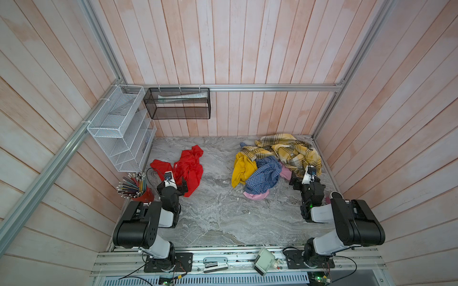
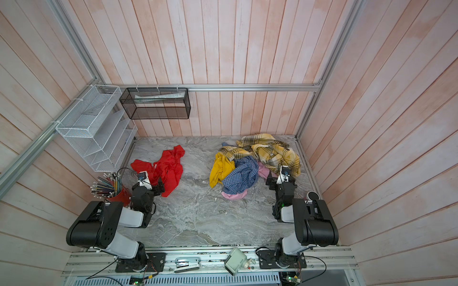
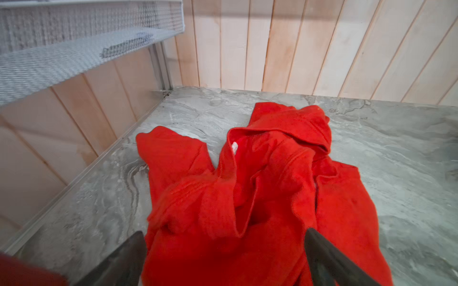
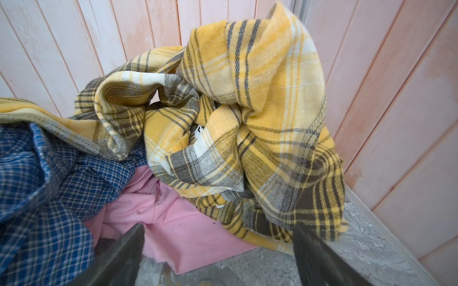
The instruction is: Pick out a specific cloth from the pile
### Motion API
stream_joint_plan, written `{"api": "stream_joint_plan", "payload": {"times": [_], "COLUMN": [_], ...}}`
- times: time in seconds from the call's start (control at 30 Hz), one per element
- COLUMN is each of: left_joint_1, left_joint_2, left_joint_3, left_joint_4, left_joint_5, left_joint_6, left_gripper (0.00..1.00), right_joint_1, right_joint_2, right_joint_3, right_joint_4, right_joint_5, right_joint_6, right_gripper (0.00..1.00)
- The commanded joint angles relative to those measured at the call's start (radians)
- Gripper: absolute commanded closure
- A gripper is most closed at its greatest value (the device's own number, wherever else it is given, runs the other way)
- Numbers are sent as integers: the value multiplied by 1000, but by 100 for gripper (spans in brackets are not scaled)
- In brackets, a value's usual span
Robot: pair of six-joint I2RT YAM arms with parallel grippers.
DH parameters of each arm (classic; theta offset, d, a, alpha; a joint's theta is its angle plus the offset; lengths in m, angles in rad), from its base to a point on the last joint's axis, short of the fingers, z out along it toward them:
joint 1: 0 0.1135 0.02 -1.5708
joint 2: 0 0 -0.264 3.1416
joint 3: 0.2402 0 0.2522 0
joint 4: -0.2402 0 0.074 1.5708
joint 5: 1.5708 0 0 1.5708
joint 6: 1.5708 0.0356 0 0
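The cloth [image 1: 188, 168] [image 2: 169, 168], a bright red garment with sleeves, lies spread and crumpled on the marble table's left half, apart from the pile. The pile [image 1: 275, 161] [image 2: 255, 161] sits at the back right: yellow-and-grey plaid on top, with mustard, blue checked and pink pieces. My left gripper [image 1: 177, 185] [image 2: 155, 185] [image 3: 224, 231] hovers open over the red cloth's [image 3: 247, 185] near part, fabric showing between its fingers but not pinched. My right gripper [image 1: 300, 180] [image 2: 277, 179] [image 4: 219, 226] stands open at the pile's [image 4: 223, 123] near right edge, over the pink piece and the plaid hem.
A white mesh rack [image 1: 119, 128] and a black mesh basket [image 1: 177, 104] hang on the back left walls. A red cup of pencils [image 1: 138, 189] stands beside the left arm. Wooden walls close in the table [image 1: 218, 213] on three sides, and the pile lies close to the right wall.
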Motion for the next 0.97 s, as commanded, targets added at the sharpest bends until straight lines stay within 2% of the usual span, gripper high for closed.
{"api": "stream_joint_plan", "payload": {"times": [0.0,0.03,0.1,0.93], "left_joint_1": [22,22,22,22], "left_joint_2": [-10,-26,-13,-20], "left_joint_3": [38,46,38,40], "left_joint_4": [35,-10,27,12], "left_joint_5": [49,54,51,23], "left_joint_6": [0,-5,-2,-16], "left_gripper": [0,0,0,0], "right_joint_1": [-3,-4,-4,-4], "right_joint_2": [-8,-8,-8,-7], "right_joint_3": [4,5,5,5], "right_joint_4": [-11,-11,-12,-12], "right_joint_5": [-9,-8,-8,-9], "right_joint_6": [4,2,2,3], "right_gripper": [6,6,6,6]}}
